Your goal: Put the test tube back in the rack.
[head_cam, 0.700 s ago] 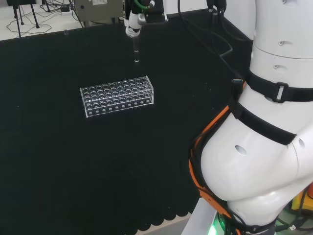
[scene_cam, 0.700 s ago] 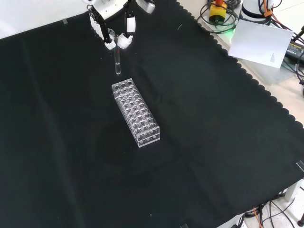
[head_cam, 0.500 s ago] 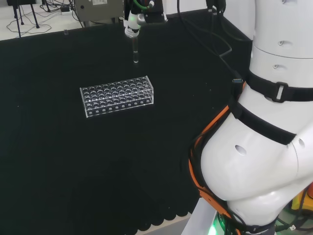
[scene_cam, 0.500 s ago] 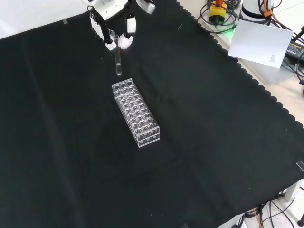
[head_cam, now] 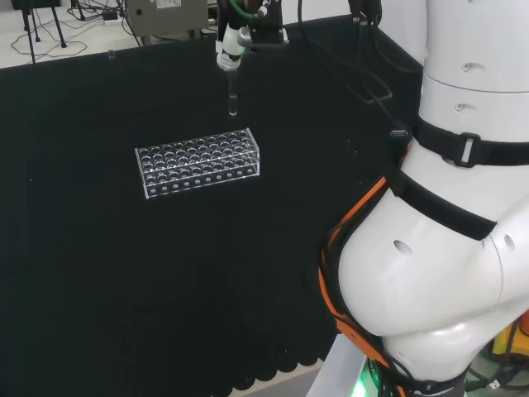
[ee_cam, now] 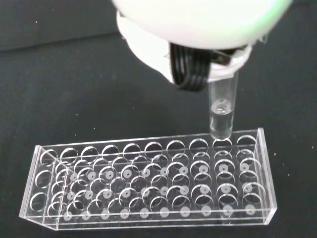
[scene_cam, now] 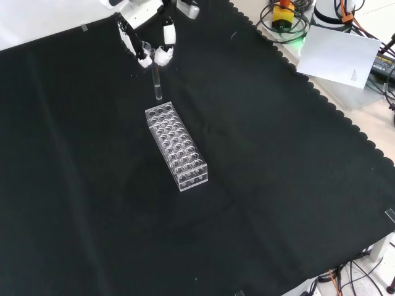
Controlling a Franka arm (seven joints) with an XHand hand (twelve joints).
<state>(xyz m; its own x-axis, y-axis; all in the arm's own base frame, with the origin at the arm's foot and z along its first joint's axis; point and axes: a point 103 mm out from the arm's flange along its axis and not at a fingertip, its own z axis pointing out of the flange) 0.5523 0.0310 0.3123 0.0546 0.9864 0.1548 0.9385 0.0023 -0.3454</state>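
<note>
Just above the far end of the rack, the test tube (scene_cam: 158, 87) hangs upright in the air, its round bottom clear of the holes. In the front view it stands at about 12 o'clock from the rack (scene_cam: 177, 147), its lower end close over the rack's upper short edge. In the head view the test tube (head_cam: 233, 98) sits at roughly 1 o'clock from the rack (head_cam: 199, 162), with a strip of black cloth showing between them, so the gap reads wider there than from the front.

The wrist view gives what the other two cannot: the test tube (ee_cam: 222, 111) is clear, with a little clear liquid in its lower part, and its bottom hovers beside the back row of holes near one end of the rack (ee_cam: 148, 183). Whether it is lined up over one hole I cannot tell. The same view shows the rack as a clear block with rows of round holes, all of them without tubes.

The hand (scene_cam: 150, 44) grasps the tube by its top, the white fingertips pinched on it from either side in the front view. In the head view the hand (head_cam: 232, 43) comes down from the top edge, at 12 o'clock from the tube.

The counter (scene_cam: 278, 185) is covered in black cloth with a scalloped hem. At 2 o'clock from the rack in the front view, off the cloth, lies a white sheet of paper (scene_cam: 339, 55).
</note>
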